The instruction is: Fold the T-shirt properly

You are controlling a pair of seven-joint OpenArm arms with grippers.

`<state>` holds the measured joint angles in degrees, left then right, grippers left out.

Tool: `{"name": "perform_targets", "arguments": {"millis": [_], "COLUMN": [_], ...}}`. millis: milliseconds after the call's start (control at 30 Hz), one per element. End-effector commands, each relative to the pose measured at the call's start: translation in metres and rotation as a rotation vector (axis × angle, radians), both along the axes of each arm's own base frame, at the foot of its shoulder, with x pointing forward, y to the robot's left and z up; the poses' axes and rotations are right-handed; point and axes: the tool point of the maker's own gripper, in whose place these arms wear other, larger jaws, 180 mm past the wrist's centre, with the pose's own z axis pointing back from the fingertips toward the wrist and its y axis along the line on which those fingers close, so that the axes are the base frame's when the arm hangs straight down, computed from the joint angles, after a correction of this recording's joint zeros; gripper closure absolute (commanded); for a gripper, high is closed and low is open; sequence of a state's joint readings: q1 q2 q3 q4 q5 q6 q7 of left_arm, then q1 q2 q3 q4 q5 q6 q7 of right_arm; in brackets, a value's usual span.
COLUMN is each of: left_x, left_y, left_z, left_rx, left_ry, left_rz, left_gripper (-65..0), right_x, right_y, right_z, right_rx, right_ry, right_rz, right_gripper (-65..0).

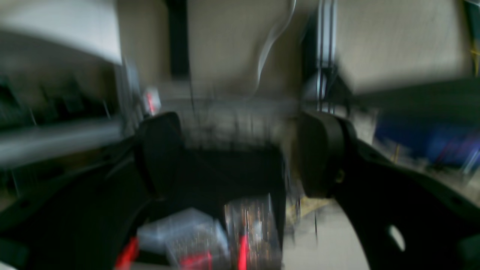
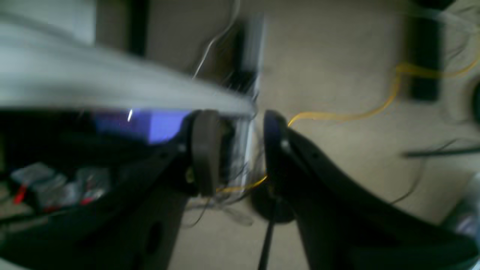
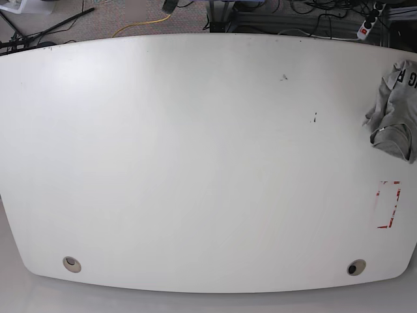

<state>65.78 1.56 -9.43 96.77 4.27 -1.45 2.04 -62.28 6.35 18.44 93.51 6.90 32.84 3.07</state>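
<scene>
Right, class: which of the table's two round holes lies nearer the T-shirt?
The dark hole at the base view's right, below the tape outline and the T-shirt; the pale hole sits far left.

Lab: white table point(image 3: 195, 163), floor cables point(image 3: 140, 25), power strip point(image 3: 369, 21).

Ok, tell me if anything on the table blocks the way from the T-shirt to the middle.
Nothing visible does. The T-shirt lies crumpled at the table's right edge in the base view, and only small marks and a red-taped rectangle show on the surface.
</scene>
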Motion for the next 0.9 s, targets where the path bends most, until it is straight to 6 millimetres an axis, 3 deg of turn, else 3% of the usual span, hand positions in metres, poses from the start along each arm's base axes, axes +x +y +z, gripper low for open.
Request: {"name": "perform_targets", "arguments": {"millis": [0,267,400,567,867], "left_x": [-0.017,-0.031,-0.028,-0.013,0.014], "left_y": [0.000,0.000,-0.003,0.002,-0.010], "left_z": [-0.017,-0.071,-0.104,-0.129,-0.176], "left_rx": [-0.006,-0.025,-0.041,-0.046,-0.093], "left_ry": [0.049,0.183,0.281,0.309,0.388], "left_rz": [0.013,0.059,0.084,0.092,0.128], "left_gripper": [-44.0,-44.0,-44.0,-44.0,-44.2], "right_x": [-0.013,-0.016,-0.018,-0.005,0.018], "right_y": [-0.003,0.005,0.011,0.011,-0.002], "right_z": [-0.009,-0.068,-0.100,-0.125,-0.163], "right_rx": [0.009,0.055,0.052,0.043,-0.029], "right_ry": [0.027,0.122,0.184,0.217,0.277], "right_rz": [-0.019,-0.039,-0.002,0.015,0.007], "right_gripper": [-18.9,-18.9,-18.7,-18.7,-18.7]}}
